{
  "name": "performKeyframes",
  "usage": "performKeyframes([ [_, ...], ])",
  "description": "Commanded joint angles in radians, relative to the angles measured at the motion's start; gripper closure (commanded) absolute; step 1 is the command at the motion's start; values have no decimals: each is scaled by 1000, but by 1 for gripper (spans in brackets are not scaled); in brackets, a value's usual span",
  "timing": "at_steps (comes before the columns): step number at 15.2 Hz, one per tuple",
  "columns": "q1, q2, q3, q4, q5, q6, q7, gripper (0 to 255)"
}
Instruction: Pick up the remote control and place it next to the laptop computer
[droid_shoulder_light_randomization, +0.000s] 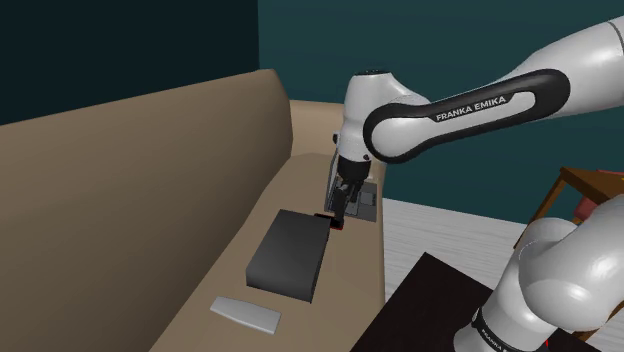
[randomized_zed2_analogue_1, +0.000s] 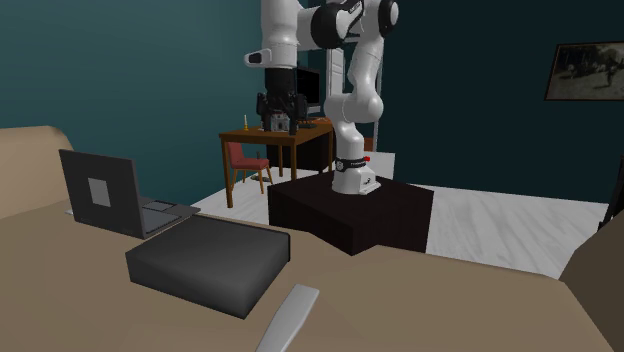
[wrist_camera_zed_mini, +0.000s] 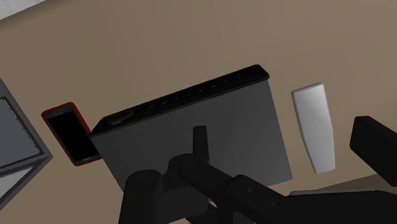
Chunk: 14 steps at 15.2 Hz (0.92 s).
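Dark grey flat box (droid_shoulder_light_randomization: 288, 255) lies on seat of tan sofa (droid_shoulder_light_randomization: 120, 190), long side toward backrest. Red-cased phone (wrist_camera_zed_mini: 70, 132), black screen up, flat on seat just beside box's corner. Past sofa: wooden table (randomized_zed2_analogue_1: 275, 135), red chair (randomized_zed2_analogue_1: 245, 160) at it. Framed picture (randomized_zed2_analogue_1: 585, 68) on teal wall.

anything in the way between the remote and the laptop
Yes. A dark grey box lies flat on the sofa seat between the remote and the open laptop, and a red-edged phone lies at the box's laptop end. The gripper hangs high off the box's robot side, so lifting the remote over the box is likely needed.
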Motion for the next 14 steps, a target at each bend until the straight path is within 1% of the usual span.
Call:
performKeyframes([
  [1,7,75,22,7,-3,72,14,0],
  [7,25,283,76,48,-44,246,61,0],
  [10,34,395,97,86,-86,320,96,0],
  [14,58,549,110,154,-162,402,154,0],
])
